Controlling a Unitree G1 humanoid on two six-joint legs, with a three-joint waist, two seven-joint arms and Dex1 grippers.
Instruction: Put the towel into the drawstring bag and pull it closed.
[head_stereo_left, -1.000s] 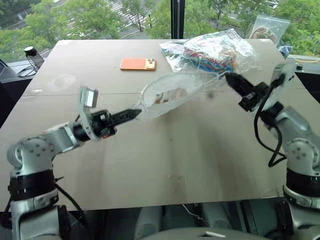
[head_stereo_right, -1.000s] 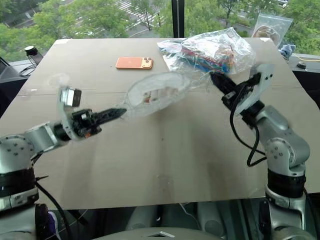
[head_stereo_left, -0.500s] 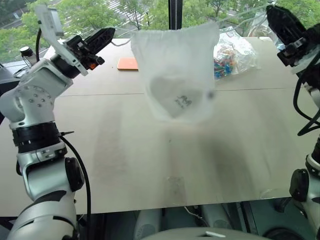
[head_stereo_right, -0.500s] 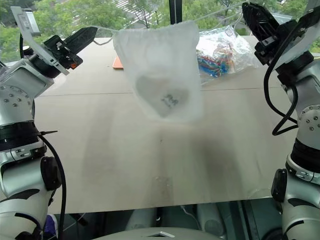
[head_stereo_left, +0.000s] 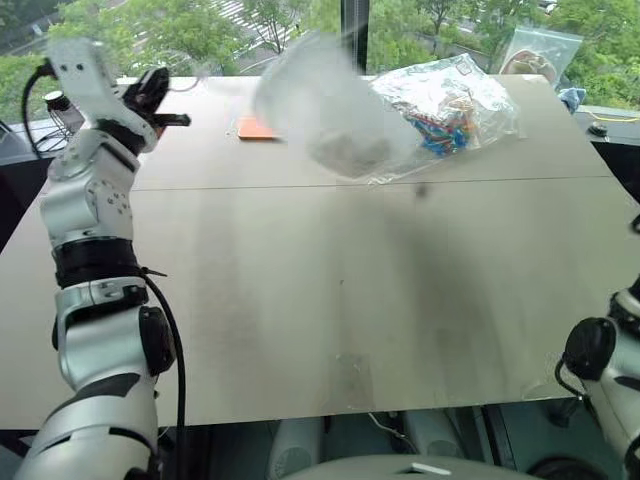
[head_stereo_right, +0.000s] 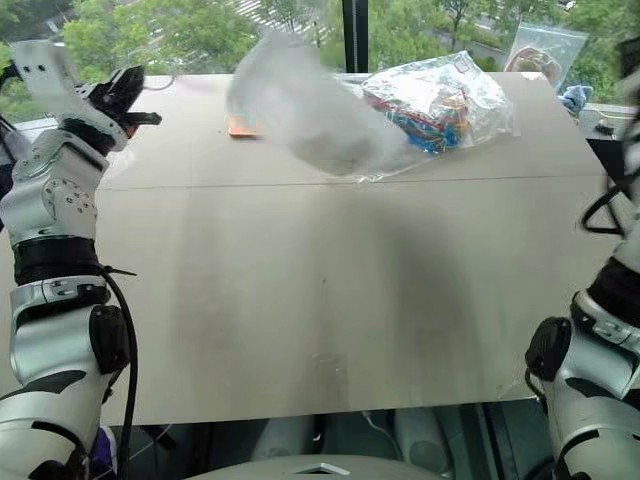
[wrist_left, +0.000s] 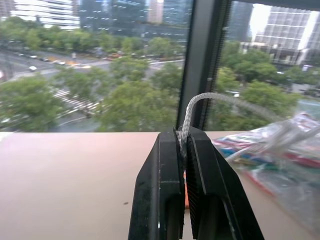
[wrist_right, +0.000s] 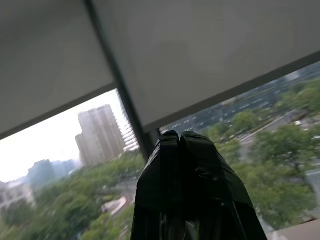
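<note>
The drawstring bag (head_stereo_left: 325, 115) hangs in the air above the far part of the desk (head_stereo_left: 330, 290), left of centre. It appears as a blurred, milky-white translucent shape. A darker grey mass sits low inside the bag; it cannot be confirmed as the towel from these frames.

The left tool (wrist_left: 182, 137) is raised at the far left of the scene, over the far left corner of the desk. Its two black fingers (wrist_left: 165, 175) are pressed together and clamp a white braided cord (wrist_left: 200, 102). The cord rises out from between the fingertips, arcs over, and runs off to the right toward the blurred bag.

The right tool (wrist_right: 177, 137) points upward toward a window frame and ceiling panel, with buildings and trees beyond the glass. Its fingers are closed flat against each other. Whether anything is gripped between them cannot be determined.

Behind and to the right of the drawstring bag, a clear crinkly plastic bag (head_stereo_left: 450, 100) of colourful items lies on the far part of the desk. An orange phone (head_stereo_left: 252, 128) lies on the desk at the far side, partly covered by the hanging bag. The near half of the desk surface carries a soft shadow under the bag.
</note>
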